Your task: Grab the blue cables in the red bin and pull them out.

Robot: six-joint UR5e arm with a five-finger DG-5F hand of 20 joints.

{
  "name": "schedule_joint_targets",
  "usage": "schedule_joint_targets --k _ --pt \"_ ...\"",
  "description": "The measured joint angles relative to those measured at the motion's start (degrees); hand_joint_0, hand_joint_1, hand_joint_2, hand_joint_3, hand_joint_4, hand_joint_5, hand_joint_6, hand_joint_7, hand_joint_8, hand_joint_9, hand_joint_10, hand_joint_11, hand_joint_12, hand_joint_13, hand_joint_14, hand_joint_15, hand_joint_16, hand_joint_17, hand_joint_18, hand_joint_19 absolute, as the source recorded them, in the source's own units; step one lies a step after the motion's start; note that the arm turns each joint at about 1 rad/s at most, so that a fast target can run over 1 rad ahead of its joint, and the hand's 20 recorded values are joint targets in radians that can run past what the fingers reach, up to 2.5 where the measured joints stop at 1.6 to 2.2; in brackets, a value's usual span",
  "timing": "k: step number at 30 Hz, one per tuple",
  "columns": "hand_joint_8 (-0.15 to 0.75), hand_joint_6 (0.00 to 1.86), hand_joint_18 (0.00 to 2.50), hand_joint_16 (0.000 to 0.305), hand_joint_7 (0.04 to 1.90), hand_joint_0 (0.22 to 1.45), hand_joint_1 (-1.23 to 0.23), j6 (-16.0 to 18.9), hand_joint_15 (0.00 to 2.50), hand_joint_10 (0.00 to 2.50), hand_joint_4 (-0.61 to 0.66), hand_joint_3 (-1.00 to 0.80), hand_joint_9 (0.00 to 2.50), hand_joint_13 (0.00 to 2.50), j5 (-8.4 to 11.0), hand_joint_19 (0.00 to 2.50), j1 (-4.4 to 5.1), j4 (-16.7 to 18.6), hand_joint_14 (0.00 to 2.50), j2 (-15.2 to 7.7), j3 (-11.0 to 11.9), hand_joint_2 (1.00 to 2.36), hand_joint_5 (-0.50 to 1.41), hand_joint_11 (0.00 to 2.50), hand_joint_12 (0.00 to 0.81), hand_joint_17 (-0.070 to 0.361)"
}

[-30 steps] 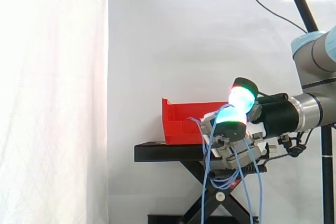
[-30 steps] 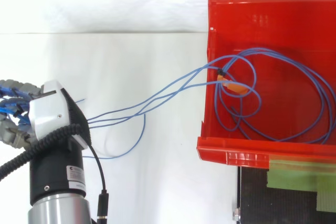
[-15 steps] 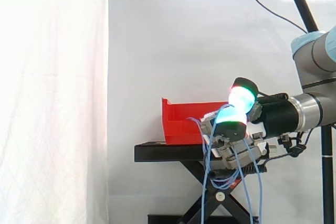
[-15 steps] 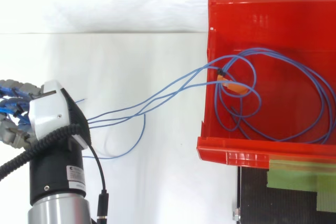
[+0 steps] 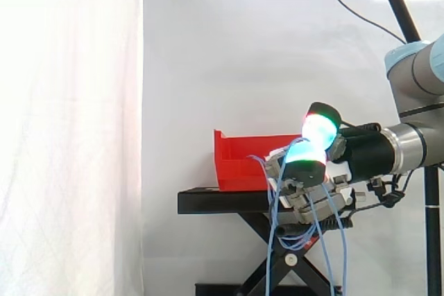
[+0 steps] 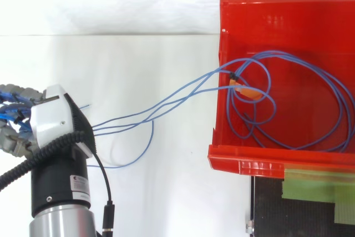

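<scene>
Hand (image 6: 52, 117) fingers curled round blue cables (image 6: 166, 104). Loops + orange tag (image 6: 247, 91) in red bin (image 6: 244, 159) could snag on rim, drag bin.

A wide open gap lies between the hand (image 6: 52, 117) on the left and the red bin (image 6: 249, 162) on the right. Only the blue cables (image 6: 166, 102) cross it, strung from the curled fingers (image 5: 320, 129) that clasp them over the bin's left wall. Inside the bin, cable loops cover the middle and near floor, while the far strip is bare. In the side view the room above the bin is free. Below the hand, hanging strands drape in front of the legs of the black stand (image 5: 215, 201).
</scene>
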Motion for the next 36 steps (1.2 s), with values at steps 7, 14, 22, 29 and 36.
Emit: schedule_joint_targets --k 7,14,22,29,36 --pt "0.245 0.23 1.3 0.04 0.92 0.96 -0.94 0.0 1.43 0.03 0.05 -1.0 1.23 1.2 0.0 1.78 0.01 0.0 2.0 0.0 0.0 1.0 0.98 1.08 0.291 0.089" --pt "0.243 0.23 1.3 0.039 0.92 0.96 -0.94 0.0 1.4 0.03 0.05 -1.0 1.24 1.19 0.0 1.78 0.01 0.0 2.01 0.0 0.0 1.0 0.98 1.09 0.283 0.089" --pt "0.246 0.23 1.3 0.039 0.93 0.96 -0.94 0.0 1.42 0.03 0.05 -1.0 1.23 1.19 0.0 1.78 0.0 0.0 2.0 0.0 0.0 1.0 0.98 1.08 0.291 0.089" --pt "0.249 0.23 1.3 0.039 0.93 0.96 -0.94 0.0 1.4 0.03 0.05 -1.0 1.23 1.19 0.0 1.78 -0.01 0.0 2.01 0.0 0.0 1.0 0.98 1.08 0.29 0.088" --pt "0.246 0.22 1.3 0.04 0.93 0.96 -0.94 0.0 1.4 0.03 0.06 -1.0 1.23 1.2 0.01 1.78 -0.02 0.0 2.01 0.0 0.0 1.0 0.98 1.08 0.29 0.089"
